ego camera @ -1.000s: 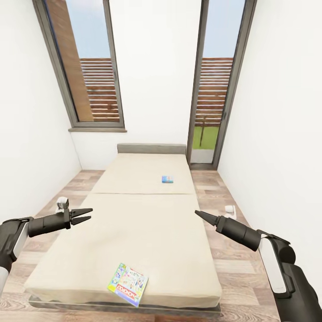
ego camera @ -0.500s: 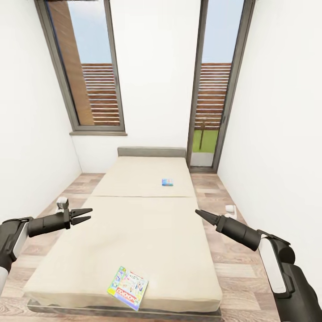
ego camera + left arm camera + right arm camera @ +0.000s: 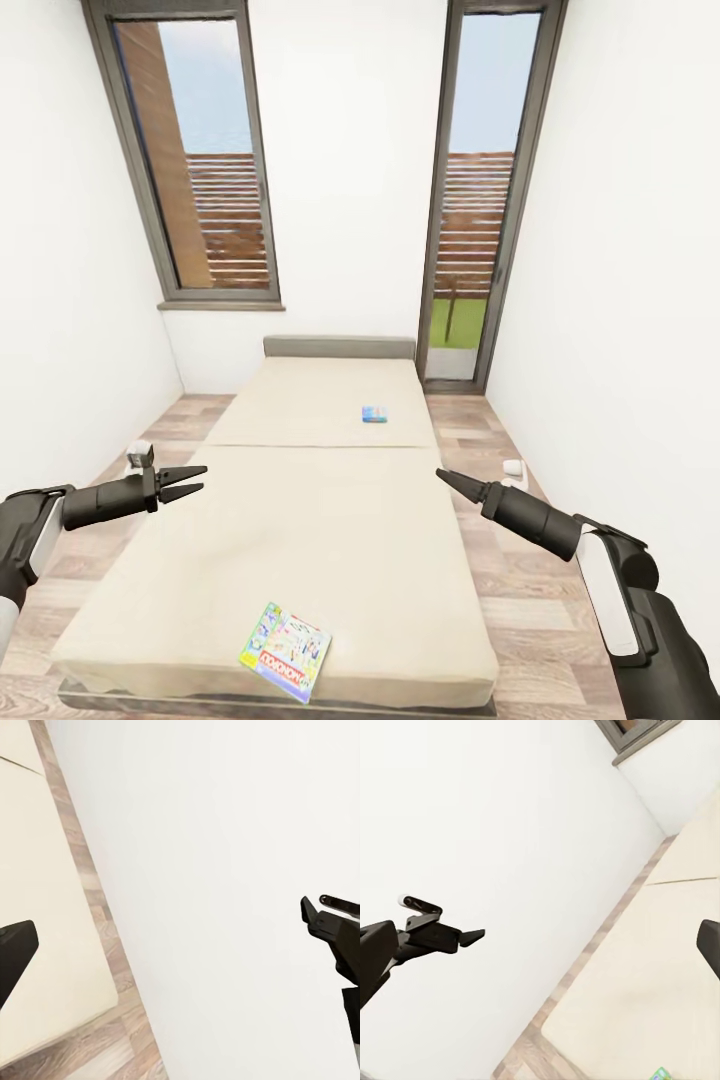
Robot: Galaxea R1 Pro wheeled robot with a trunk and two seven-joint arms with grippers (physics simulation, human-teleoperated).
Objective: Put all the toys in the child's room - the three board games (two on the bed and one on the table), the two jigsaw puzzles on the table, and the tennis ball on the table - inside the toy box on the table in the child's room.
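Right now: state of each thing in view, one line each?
Left claw: open, empty.
Right claw: open, empty.
Larger board game: flat on the bed's near end, untouched.
Blue board game: flat on the far mattress section.

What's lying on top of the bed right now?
On the bed lie two board games: a colourful one at the near edge and a small blue one on the far section. Nothing else shows on the mattress; whatever is under the boxes is hidden.

Black tapered arms, white forearm panels, pointed fingers (image 3: 190,472)
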